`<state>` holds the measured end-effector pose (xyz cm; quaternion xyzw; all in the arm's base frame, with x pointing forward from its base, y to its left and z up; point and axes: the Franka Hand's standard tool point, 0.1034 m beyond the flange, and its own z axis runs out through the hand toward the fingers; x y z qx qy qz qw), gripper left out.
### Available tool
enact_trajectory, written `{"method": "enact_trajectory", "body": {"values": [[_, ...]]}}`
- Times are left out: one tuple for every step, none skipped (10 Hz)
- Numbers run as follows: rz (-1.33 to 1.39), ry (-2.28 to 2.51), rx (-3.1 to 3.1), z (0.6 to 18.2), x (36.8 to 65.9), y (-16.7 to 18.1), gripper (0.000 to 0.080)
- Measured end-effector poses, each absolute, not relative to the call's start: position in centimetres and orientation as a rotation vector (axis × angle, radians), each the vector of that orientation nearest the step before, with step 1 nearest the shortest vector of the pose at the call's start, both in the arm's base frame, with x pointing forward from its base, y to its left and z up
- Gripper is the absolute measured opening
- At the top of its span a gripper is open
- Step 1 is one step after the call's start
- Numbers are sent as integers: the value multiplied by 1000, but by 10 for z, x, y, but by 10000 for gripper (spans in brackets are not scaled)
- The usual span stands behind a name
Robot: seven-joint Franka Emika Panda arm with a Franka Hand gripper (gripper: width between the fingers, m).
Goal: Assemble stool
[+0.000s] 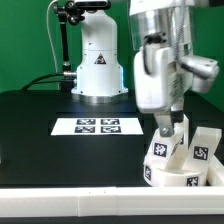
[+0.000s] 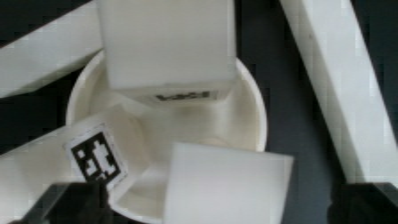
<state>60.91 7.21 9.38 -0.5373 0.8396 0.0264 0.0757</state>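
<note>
The round white stool seat [image 1: 172, 176] lies at the front right of the black table, with tags on its rim. In the wrist view the seat [image 2: 240, 110] shows its hollow underside, with three white legs [image 2: 169, 45] standing in it and tags on two of them. My gripper [image 1: 170, 128] is directly above the seat and open at one of these legs, which it has released in the seat. The dark fingers [image 2: 71, 205] flank this leg. A tagged leg [image 1: 203, 148] stands at the seat's right side in the exterior view.
The marker board [image 1: 98, 126] lies flat at the table's middle. A long white bar [image 1: 90, 191] runs along the front edge and shows beside the seat in the wrist view [image 2: 338, 90]. The robot base [image 1: 98, 65] stands at the back.
</note>
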Motion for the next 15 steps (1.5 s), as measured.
{"method": "enact_trajectory", "body": {"values": [[85,2491,-1636,99,613,75,642],[87,2424,-1735,102,613,77,642],[75,2340,-1844,100,613,76,648],[65,2261,-1940,100,613,76,648],[58,2200,-2007,100,613,76,649],[40,2065,-2167,99,612,75,649],[15,1879,-2362,99,612,74,649],[-3,1730,-2483,98,612,73,649],[-23,1499,-2641,97,611,70,649],[-5,1325,-2746,97,611,70,649],[12,1139,-2850,98,615,71,649],[-12,1074,-2873,98,617,70,649],[-15,966,-2913,97,617,69,649],[-19,874,-2943,97,617,68,649],[-21,824,-2958,97,617,68,649]]}}
